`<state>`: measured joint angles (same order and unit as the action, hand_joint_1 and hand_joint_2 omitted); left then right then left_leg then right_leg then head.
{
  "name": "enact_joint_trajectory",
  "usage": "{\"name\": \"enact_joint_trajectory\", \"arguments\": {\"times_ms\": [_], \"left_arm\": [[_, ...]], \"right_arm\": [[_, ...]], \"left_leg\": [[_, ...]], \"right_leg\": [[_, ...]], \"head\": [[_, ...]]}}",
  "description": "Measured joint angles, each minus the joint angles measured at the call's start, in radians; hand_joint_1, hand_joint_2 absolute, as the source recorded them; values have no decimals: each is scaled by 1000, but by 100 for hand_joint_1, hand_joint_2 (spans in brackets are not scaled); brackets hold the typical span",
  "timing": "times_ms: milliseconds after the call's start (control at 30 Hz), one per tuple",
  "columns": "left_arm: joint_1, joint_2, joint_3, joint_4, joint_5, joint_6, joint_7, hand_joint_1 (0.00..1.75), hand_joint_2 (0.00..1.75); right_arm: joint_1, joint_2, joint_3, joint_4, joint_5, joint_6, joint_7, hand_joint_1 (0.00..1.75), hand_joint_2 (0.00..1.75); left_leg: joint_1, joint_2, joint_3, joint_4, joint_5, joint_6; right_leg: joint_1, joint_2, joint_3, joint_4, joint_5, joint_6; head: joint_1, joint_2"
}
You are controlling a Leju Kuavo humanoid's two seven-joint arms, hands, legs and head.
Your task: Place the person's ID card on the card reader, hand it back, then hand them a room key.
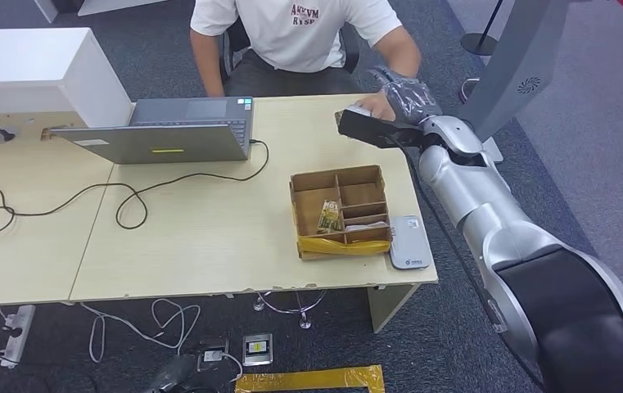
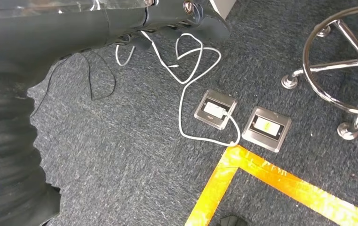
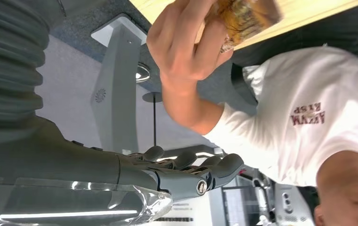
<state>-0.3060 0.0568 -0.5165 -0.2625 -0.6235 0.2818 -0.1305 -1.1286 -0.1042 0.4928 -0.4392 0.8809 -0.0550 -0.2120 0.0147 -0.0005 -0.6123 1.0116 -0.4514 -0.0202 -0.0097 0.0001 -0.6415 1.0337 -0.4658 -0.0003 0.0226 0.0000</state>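
My right arm reaches across the table's far right corner toward the seated person [image 1: 300,33]. My right hand [image 1: 408,97] hovers beside the person's hand [image 1: 376,106]. In the right wrist view the person's hand [image 3: 191,47] holds a gold-brown card [image 3: 245,16] over the tabletop, apart from my right hand [image 3: 186,172], whose fingers are stretched out with nothing in them. The grey card reader [image 1: 410,243] lies at the table's front right with nothing on it. My left hand [image 2: 120,23] hangs over the floor, holding nothing.
A compartmented cardboard box [image 1: 363,182] with gold-brown cards [image 1: 330,217] stands next to the reader. A grey laptop [image 1: 169,131] with black cables [image 1: 128,201] is at the back left. A white box [image 1: 38,70] sits far left. A stool base [image 2: 351,70] and floor sockets [image 2: 242,117] lie below.
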Motion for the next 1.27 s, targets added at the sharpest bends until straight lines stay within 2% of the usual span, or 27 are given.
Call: {"name": "enact_joint_trajectory", "arguments": {"times_ms": [167,333,500,700,833,1033,1267], "left_arm": [[4,2,0,0,18,15,-2,0,175],[10,5,0,0,42,33,-4,0,175],[28,7,1,0,62,83,-6,0,175],[52,1,1,1,91,136,2,0,175],[69,-14,1,2,130,180,21,0,175],[96,-14,10,3,219,217,18,0,175],[126,15,64,11,356,229,-42,0,175]], "right_arm": [[28,-47,-30,-2,-73,-52,18,0,175],[90,-125,-102,-9,-194,-171,73,0,175],[209,-221,-190,-10,-288,-273,105,0,175],[367,-314,-292,4,-337,-307,143,0,175],[463,-348,-353,28,-357,-308,181,0,0],[571,-363,-407,67,-365,-294,265,0,0],[686,-377,-468,109,-409,-210,354,0,0]], "left_leg": [[0,0,0,0,0,0],[0,-1,0,1,-1,1],[0,-2,3,1,-3,4],[0,-2,3,1,-7,5],[0,-1,4,1,-9,6],[0,-1,6,1,-11,7],[0,-2,7,0,-12,6]], "right_leg": [[0,0,0,0,0,0],[0,-1,1,-2,0,0],[0,-3,5,-3,-2,3],[0,-3,7,-4,-4,5],[0,-3,8,-4,-6,5],[0,-2,10,-4,-8,6],[0,-3,11,-4,-11,6]], "head": [[0,0],[0,0],[0,0],[0,0],[0,0],[0,0],[0,0]]}}
